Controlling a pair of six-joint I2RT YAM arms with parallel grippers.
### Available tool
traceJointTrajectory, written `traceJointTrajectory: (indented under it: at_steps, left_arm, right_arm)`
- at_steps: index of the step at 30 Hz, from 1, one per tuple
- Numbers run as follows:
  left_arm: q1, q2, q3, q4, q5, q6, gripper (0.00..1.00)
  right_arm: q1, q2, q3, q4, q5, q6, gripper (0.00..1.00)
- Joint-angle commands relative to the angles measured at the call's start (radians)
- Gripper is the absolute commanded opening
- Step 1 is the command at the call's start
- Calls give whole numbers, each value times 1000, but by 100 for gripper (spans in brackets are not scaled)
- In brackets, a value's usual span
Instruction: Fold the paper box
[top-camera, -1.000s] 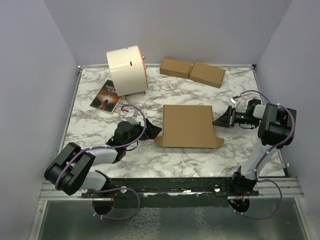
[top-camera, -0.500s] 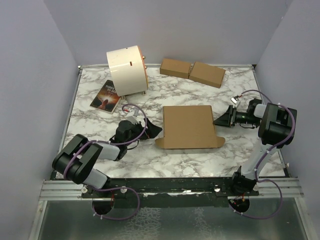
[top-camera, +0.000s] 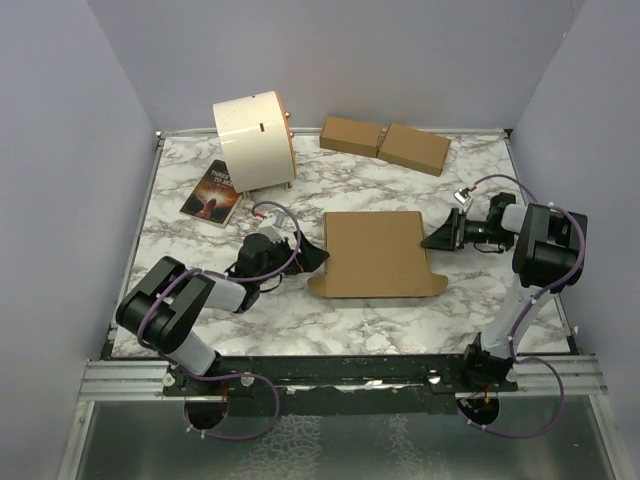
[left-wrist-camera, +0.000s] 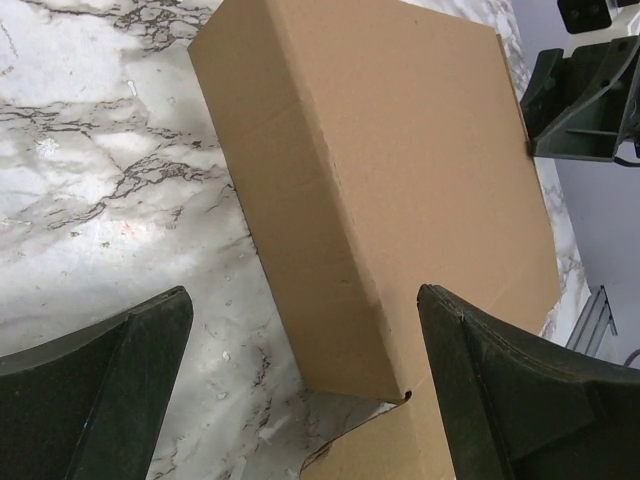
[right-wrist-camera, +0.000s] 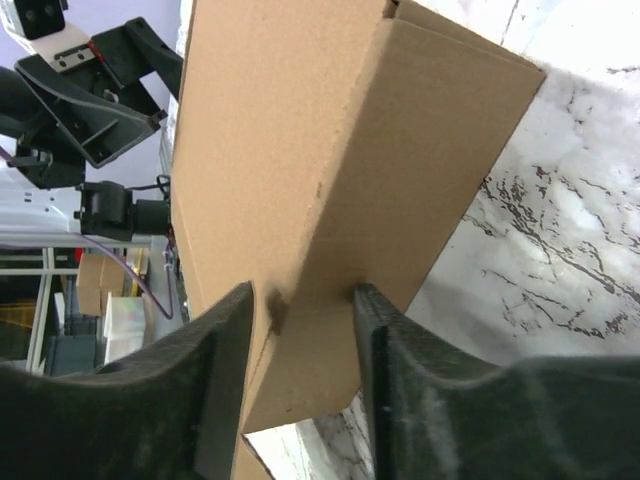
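The paper box (top-camera: 378, 252), plain brown cardboard folded into a shallow rectangle, lies flat at the middle of the bench (top-camera: 330, 322), tabs protruding at its near corners.

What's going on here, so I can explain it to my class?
The paper box lies flat in the middle of the marble table. The left gripper sits wide open at its left edge, holding nothing. The right gripper has a finger on each side of the box's right edge; whether it grips is unclear.

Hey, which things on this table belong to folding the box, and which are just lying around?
Job: paper box.
Lying about: drum, book, left small box, right small box.
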Motion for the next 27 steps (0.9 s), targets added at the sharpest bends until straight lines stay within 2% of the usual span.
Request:
traceJointTrajectory:
  at_steps: [1, 8, 15, 27]
  left_arm:
    - [3, 22, 8, 52, 28, 20, 98]
    - [3, 77, -4, 105, 34, 12, 98]
    - [5, 80, -20, 158, 36, -11, 99]
    - [-2, 203, -47, 440, 116, -219, 99]
  right_arm:
    - [5, 49, 16, 4, 17, 11, 39]
    - [-7, 84, 10, 13, 25, 32, 24]
    - [-30, 124, 18, -13, 17, 10, 20]
    - [-40, 141, 17, -14, 16, 7, 19]
